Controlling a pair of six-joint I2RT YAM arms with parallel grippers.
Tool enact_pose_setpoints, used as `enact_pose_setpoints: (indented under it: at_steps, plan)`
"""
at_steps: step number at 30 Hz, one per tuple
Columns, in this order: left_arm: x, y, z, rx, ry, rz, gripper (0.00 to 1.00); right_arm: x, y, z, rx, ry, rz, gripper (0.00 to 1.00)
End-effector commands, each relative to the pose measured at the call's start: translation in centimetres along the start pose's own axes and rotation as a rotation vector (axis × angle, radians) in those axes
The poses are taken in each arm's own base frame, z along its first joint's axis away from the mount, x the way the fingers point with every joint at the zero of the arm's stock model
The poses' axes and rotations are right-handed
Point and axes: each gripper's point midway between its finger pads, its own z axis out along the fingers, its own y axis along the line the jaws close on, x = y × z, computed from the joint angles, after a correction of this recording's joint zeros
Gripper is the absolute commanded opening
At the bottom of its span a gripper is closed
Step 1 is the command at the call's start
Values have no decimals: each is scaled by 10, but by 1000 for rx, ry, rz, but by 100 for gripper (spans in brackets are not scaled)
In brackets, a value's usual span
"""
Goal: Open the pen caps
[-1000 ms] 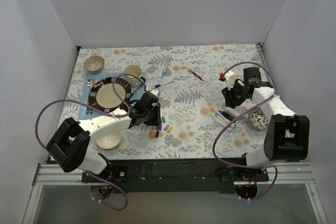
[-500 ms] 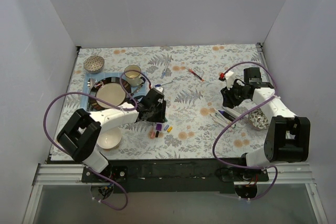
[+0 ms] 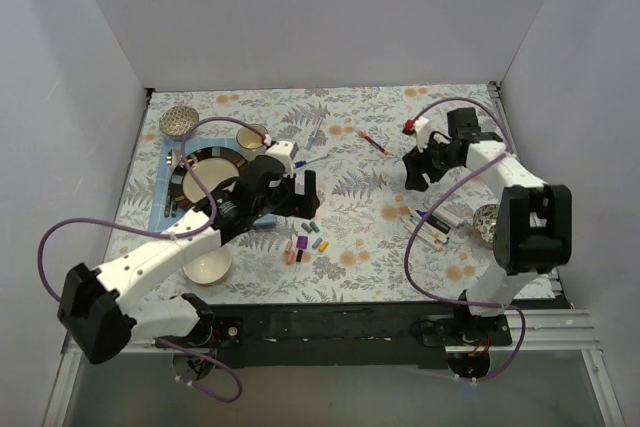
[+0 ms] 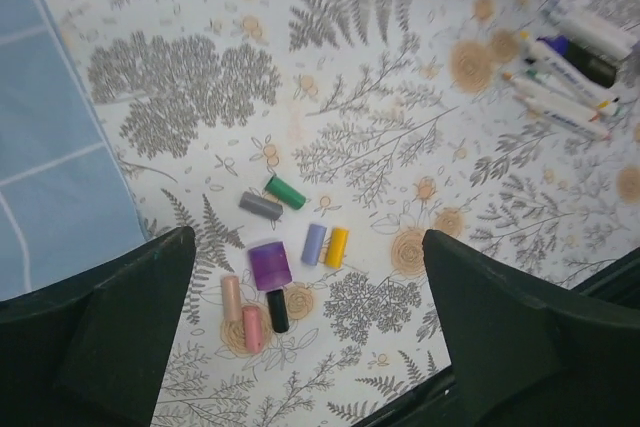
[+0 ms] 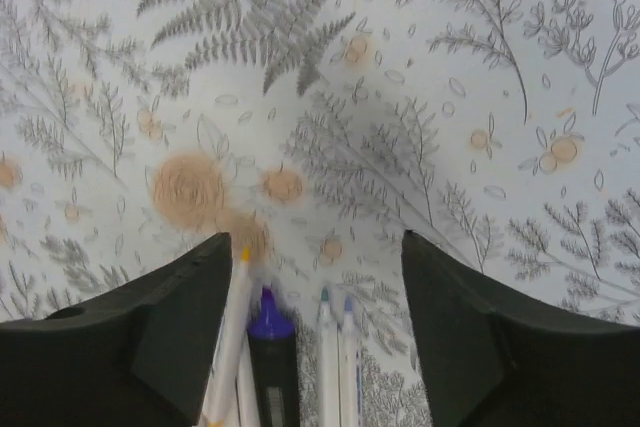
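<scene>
Several loose pen caps (image 4: 285, 257) lie in a cluster on the floral cloth: green, grey, lilac, yellow, a wider purple one, black and two pink. They show as a small heap (image 3: 305, 243) from above. My left gripper (image 4: 308, 237) hangs open high above them with nothing between its fingers; from above it (image 3: 303, 197) sits just behind the heap. Uncapped pens (image 5: 300, 357) lie side by side below my right gripper (image 5: 315, 237), which is open and empty, and the tips are yellow, purple, teal and blue. Those pens (image 3: 436, 227) lie in front of the right gripper (image 3: 412, 173).
A red-ended pen (image 3: 373, 142) and a blue-ended pen (image 3: 310, 160) lie farther back. On the left are a blue mat (image 3: 165, 209) with a dark-rimmed plate (image 3: 184, 179), a cup (image 3: 252, 137), a grey bowl (image 3: 178, 120) and a white bowl (image 3: 207, 268). A patterned bowl (image 3: 487, 218) stands right.
Both grippers have opened. The left one rose and drew back from the heap of caps. The right one moved back and to the left, away from the laid-out pens.
</scene>
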Motion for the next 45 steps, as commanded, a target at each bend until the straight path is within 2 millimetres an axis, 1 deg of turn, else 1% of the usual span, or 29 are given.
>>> enact_pose_setpoints:
  at_steps: [1,3,6,7,8,9,11,12,13,14,15,17,20,21,23,24,26,27,30,32,33,35,37,38,40,41,43,44,45]
  plan:
    - [-37,6,-39,-20,-164,72,98,-43,-19,32,-17,25,20,98]
    - [-33,24,-43,-84,-208,105,98,-51,-22,44,-22,62,29,98]
    - [-17,46,-39,-157,-210,129,98,-73,-42,63,28,72,29,98]
    - [-16,49,-39,-173,-203,140,98,-87,-55,71,53,64,37,98]
    - [-17,57,-40,-216,-211,133,98,-90,-61,76,72,77,34,98]
    - [-15,60,-41,-233,-203,138,98,-82,-62,91,57,117,45,98]
    - [-17,60,-43,-233,-211,135,98,-102,-79,94,109,103,40,98]
    - [-17,59,-43,-223,-210,137,98,-98,-81,110,103,126,44,98]
    - [-17,59,-44,-223,-216,137,98,-96,-82,114,99,144,52,98]
    - [-17,59,-45,-223,-216,138,98,-109,-87,114,110,123,44,98]
    - [-17,61,-45,-230,-219,141,98,-100,-87,127,93,148,57,98]
    - [-18,62,-46,-231,-224,140,98,-99,-89,134,101,157,70,98]
    - [-19,63,-47,-231,-229,137,98,-96,-92,143,122,173,65,91]
    - [-20,63,-48,-231,-232,135,98,-92,-91,146,124,185,61,86]
    - [-21,64,-49,-232,-236,132,98,-87,-92,149,137,206,52,77]
    - [-21,65,-49,-234,-237,131,98,-85,-92,150,142,215,43,65]
    - [-22,66,-49,-236,-239,128,98,-78,-89,153,148,241,32,53]
    - [-22,66,-49,-236,-239,127,98,-75,-88,154,147,251,29,39]
    - [-22,67,-50,-238,-241,127,98,-60,-82,158,137,294,27,18]
    - [-22,67,-50,-237,-241,120,98,-47,-79,159,136,331,27,14]
    - [-23,67,-50,-235,-243,114,98,-43,-78,160,134,343,27,3]
    - [-25,64,-51,-218,-250,104,98,-28,-73,160,125,378,35,1]
    - [-30,57,-54,-176,-266,65,98,-27,-69,155,120,376,32,1]
    - [-32,53,-56,-155,-272,41,98,-18,-61,155,96,388,40,1]
    - [-34,35,-57,-54,-278,-43,98,-27,-54,145,86,342,40,1]
    - [-41,24,-61,11,-316,-77,98,-31,-47,142,61,312,53,1]
    - [-39,2,-62,134,-312,-175,98,-35,-32,126,37,275,63,1]
    - [-41,-4,-60,182,-337,-209,98,-43,-25,122,12,232,66,1]
    - [-41,-10,-58,213,-341,-246,98,-42,-14,111,-3,216,84,1]
